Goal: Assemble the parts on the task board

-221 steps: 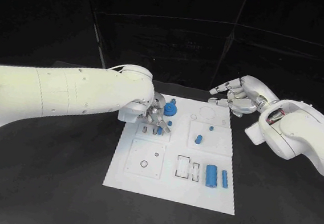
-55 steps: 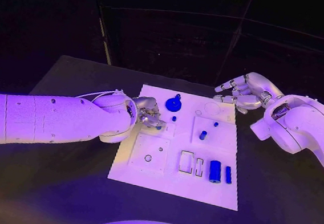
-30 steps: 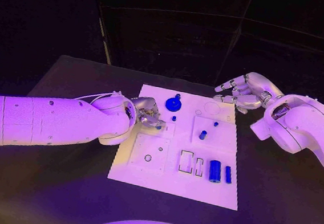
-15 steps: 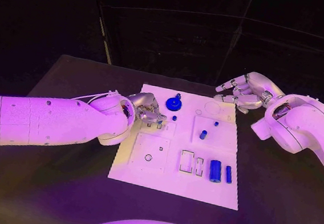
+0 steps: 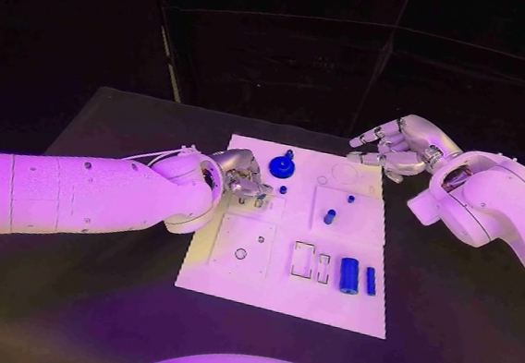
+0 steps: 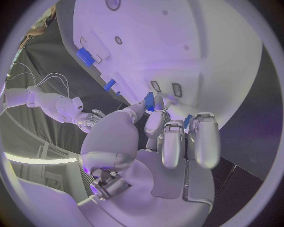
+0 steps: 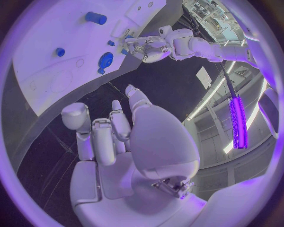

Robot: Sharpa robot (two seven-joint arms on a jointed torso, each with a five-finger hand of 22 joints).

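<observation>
The board (image 5: 284, 288) lies in the middle of the table (image 5: 81, 302), and both hands sit at its far half. The left arm reaches in low across the table from the board's left side, its hand (image 5: 242, 176) bent over the board's far-left quarter with fingers curled downward. In the left wrist view that hand (image 6: 172, 137) pinches a small blue peg (image 6: 149, 101) between thumb and a fingertip, the peg's end right at the board's surface beside two small slots; whether it touches I cannot tell. The right arm comes in high, elbow raised, and its hand (image 5: 396, 148) hangs off the board's far-right corner, above the table, fingers loosely spread and holding nothing. On the board, a round blue knob (image 5: 282, 168) stands near the far edge just beside the left hand, a short pin (image 5: 329, 217) stands in the middle, and a blue cylinder (image 5: 349, 276) lies beside a slim bar (image 5: 369, 282) toward the near right.
</observation>
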